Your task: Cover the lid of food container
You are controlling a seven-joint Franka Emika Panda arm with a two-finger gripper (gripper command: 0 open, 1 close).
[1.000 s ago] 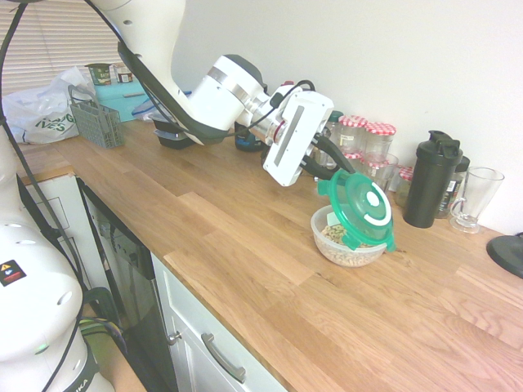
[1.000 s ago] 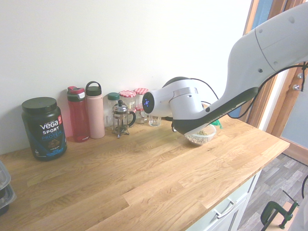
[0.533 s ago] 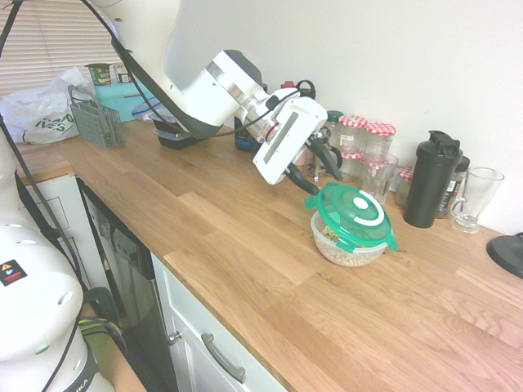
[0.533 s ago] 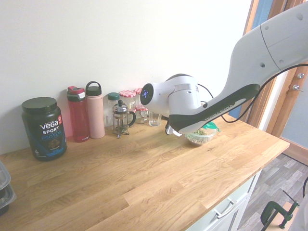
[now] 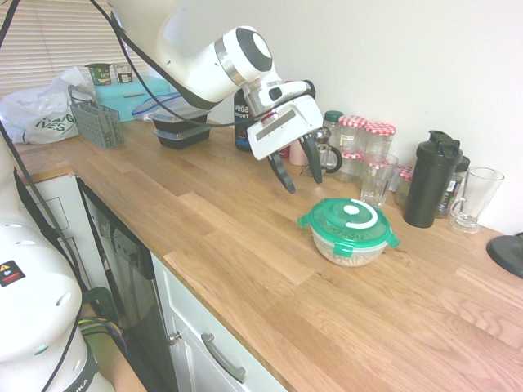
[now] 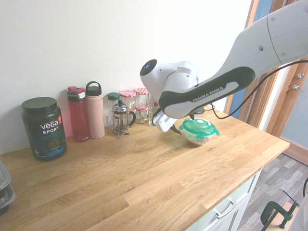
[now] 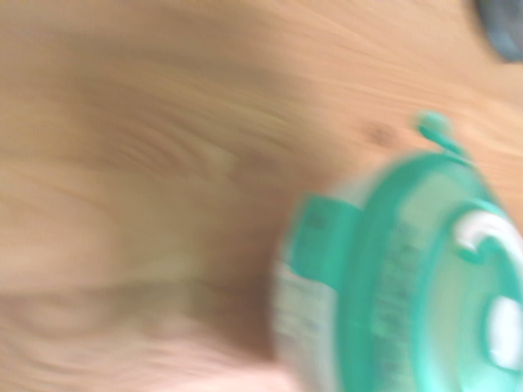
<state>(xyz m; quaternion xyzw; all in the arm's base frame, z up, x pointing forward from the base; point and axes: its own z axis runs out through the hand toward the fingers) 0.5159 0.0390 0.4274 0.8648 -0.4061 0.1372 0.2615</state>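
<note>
The tool (image 5: 297, 175) is hanging above the table (image 5: 204, 237) with its fingers spread wide and holding nothing, just clear of the bowl (image 5: 347, 251). The bowl, clear plastic with beige cereal showing through its wall, is sitting on the table toward the back edge. The lid (image 5: 348, 221) is lying flat on top of it: round and green, with a white centre disc, a white arc and clip tabs sticking out at the rim. The wrist view is showing the lid (image 7: 425, 278) blurred.

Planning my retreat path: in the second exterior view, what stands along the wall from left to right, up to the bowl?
Black protein tub → red bottle → pink bottle → French press → glass jars → lid on the food container.
</note>
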